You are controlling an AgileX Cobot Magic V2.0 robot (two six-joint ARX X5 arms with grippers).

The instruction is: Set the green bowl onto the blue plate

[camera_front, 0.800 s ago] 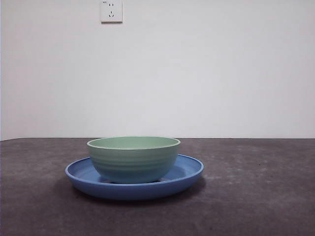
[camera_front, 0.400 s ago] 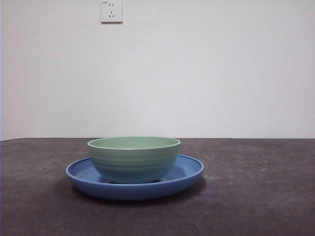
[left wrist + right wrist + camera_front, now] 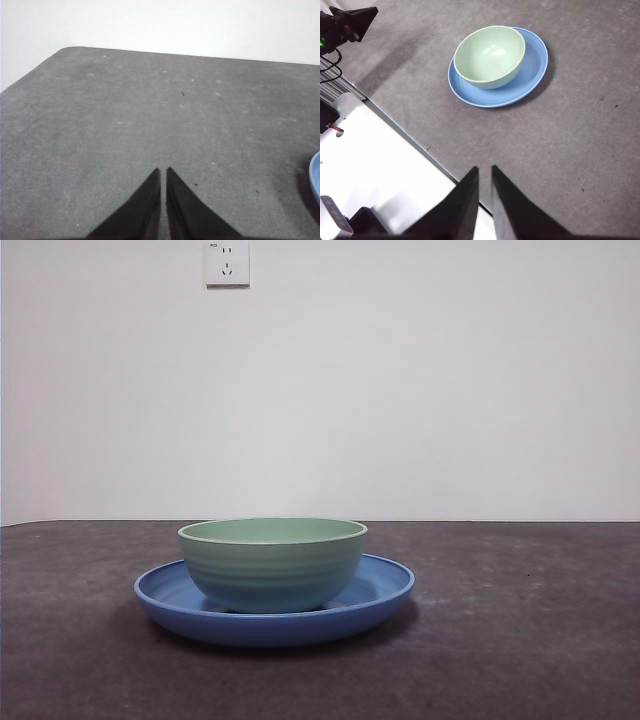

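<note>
- The left gripper has its two black jaws pressed almost together, only a hairline slit between them; nothing sits between the jaws, and they hang over bare grey table.
- From the left wrist, only a sliver of the blue plate shows, well apart from that gripper.
- The right gripper is likewise clenched to a narrow gap and holds nothing; it hangs above the table's near edge, where the grey top meets a white base, well apart from the crockery.
- The green bowl stands upright inside the blue plate, resting on the plate's floor. It sits off-centre, its wall close to the rim on one side and a broad crescent of blue left bare on the other.
- In the front view the green bowl rises from the blue plate with its rim level, out on the open table; no arm shows here.
- A white wall socket is fixed high on the wall behind.
- Against the front views of half a second and a second ago, bowl and plate lie just as they did; no visible shift.
</note>
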